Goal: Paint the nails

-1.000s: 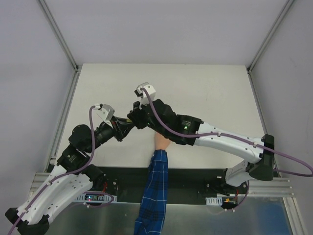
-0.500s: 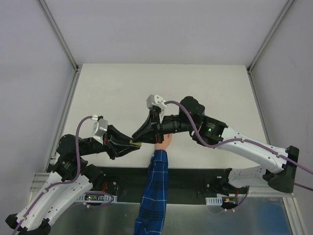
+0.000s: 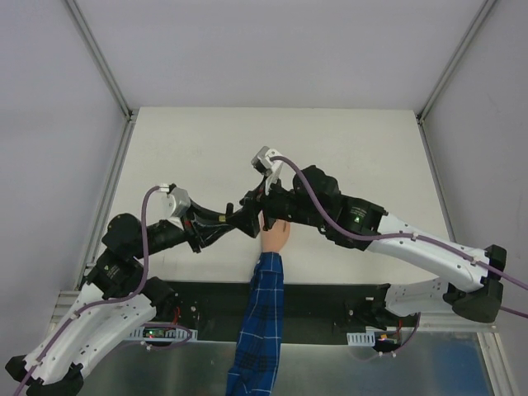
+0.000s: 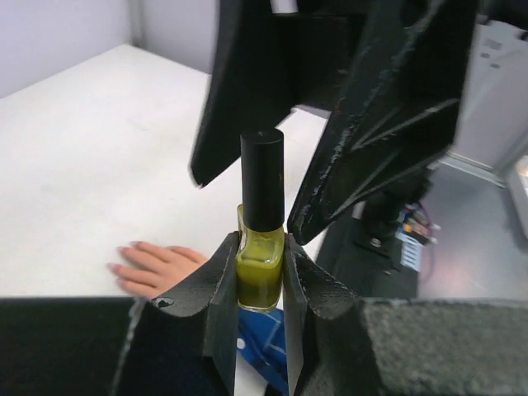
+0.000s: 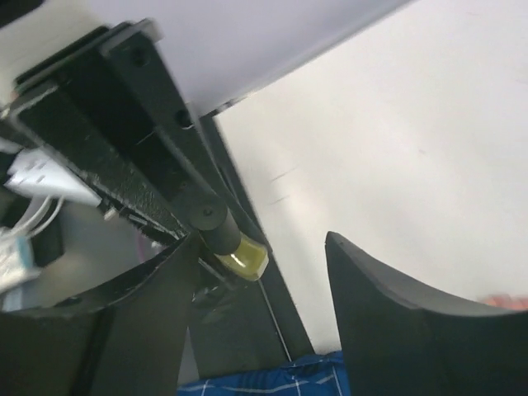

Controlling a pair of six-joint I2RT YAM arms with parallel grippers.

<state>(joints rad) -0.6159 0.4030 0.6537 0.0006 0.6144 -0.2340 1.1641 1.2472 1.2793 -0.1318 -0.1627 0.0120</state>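
Pinkish nails (image 4: 114, 266) — near left end effector (image 4: 261, 266) gripping bottle (image 4: 262, 177).

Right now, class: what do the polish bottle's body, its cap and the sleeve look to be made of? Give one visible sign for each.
Bottle body: probably clear glass, glossy; olive-yellow liquid shows through it.
Cap: likely black plastic, smooth with a dull sheen.
Sleeve: apparently woven cloth, matte, with a blue plaid pattern.

White table (image 3: 190, 148), pale lavender-grey walls (image 3: 264, 49) on three sides, aluminium frame posts (image 3: 99, 58) at the far corners, black base strip (image 3: 322, 299) and silver rail (image 3: 487, 320) along the near edge, soft even light.
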